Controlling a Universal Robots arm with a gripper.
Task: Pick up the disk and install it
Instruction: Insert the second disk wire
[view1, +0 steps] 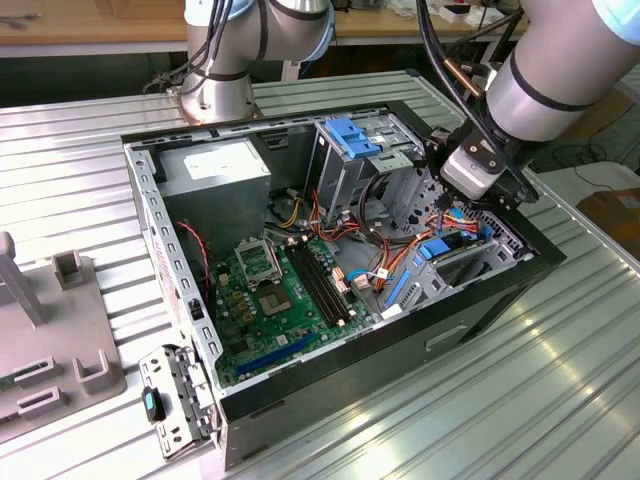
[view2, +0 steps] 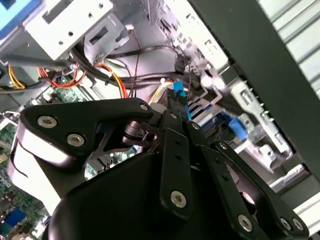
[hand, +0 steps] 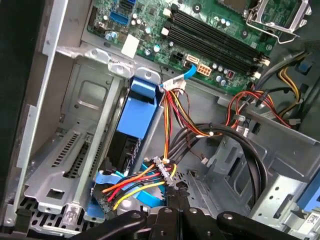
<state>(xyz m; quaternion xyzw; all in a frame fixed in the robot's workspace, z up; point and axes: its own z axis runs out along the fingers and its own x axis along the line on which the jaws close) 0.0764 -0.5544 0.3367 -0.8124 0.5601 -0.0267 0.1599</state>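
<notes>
Where the arm reaches down into the open computer case (view1: 300, 400) at the right of the exterior view, the pincer (view1: 470, 205) sits low among the cabling, its black linkage filling the lower part of both wrist views, and its jaws are together. In the first wrist view the tips of the pincer (hand: 172, 200) hang just over a bundle of red, yellow and black wires (hand: 135, 185) that ends at a connector beside the disk (hand: 137, 130). The disk, dark with bright blue plastic rails, sits in the grey metal bay at the lower left of that frame, slanted from upper right to lower left, with a perforated steel bracket (hand: 65, 150) alongside it. In the exterior view the disk (view1: 435, 250) appears as a blue patch near the case's right wall, just below the pincer. Further out in that view, the green motherboard (view1: 270, 300) lies across the case floor at centre, a tall metal cage (view1: 350, 170) with a light-blue latch plate (view1: 350, 135) stands at upper centre, and a grey power supply (view1: 215, 170) fills the upper left corner of the case. The case rests on a ribbed metal worktop (view1: 500, 400), with a grey fixture (view1: 60, 340) at the far left.
</notes>
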